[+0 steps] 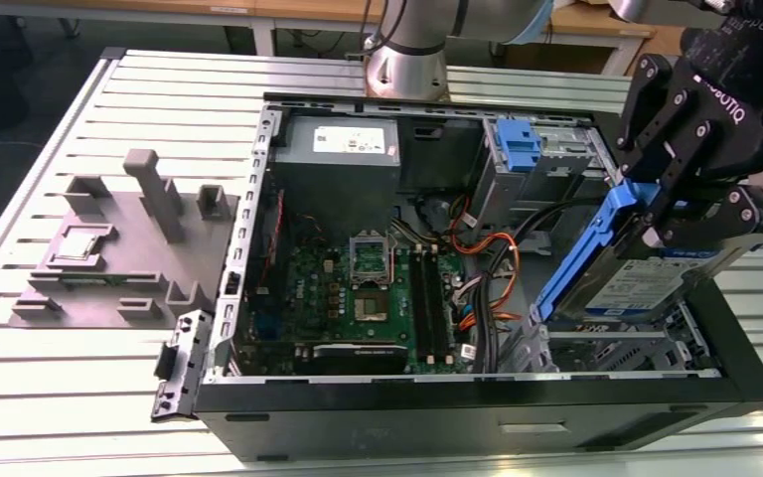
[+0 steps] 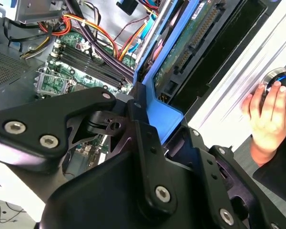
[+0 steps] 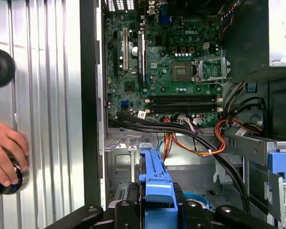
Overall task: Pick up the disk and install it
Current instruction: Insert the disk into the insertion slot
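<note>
Item: disk (image 1: pixel 640 283), blue-railed, label showing.
Location: steeply tilted, lower end at the drive cage (image 1: pixel 620 348) mouth, not yet seated.
Holder: gripper (image 1: pixel 660 211), pinching the disk's raised blue carrier end.
Step, by judgement: installing, at insertion. Seating would require the rails squared to the drive cage.

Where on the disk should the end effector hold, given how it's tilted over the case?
On the blue rail at the raised end of the disk, coming from above, where the end effector grips it now. The disk slants down into the case, so that upper end stands free.
</note>
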Available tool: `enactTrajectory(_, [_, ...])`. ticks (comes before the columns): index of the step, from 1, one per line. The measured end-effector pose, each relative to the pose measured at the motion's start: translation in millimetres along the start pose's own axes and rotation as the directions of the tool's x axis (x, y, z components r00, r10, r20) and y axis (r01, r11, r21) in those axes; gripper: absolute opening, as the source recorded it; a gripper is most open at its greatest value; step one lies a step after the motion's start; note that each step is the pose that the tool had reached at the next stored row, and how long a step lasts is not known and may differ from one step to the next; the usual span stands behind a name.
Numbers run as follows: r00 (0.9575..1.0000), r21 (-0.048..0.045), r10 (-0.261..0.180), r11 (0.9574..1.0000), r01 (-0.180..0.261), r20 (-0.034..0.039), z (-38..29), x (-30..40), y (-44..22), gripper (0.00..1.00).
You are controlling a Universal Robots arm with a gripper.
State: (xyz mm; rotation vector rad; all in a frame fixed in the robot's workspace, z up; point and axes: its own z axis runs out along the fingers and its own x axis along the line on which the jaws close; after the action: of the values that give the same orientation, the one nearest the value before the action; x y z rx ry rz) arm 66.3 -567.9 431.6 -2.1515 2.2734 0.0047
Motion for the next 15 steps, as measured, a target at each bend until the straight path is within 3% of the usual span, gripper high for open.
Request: enactTrajectory(15, [1.0000,0.0000,0.000,1.0000,0.000,0.0007,-2.0,0.1,-0.1,0.37])
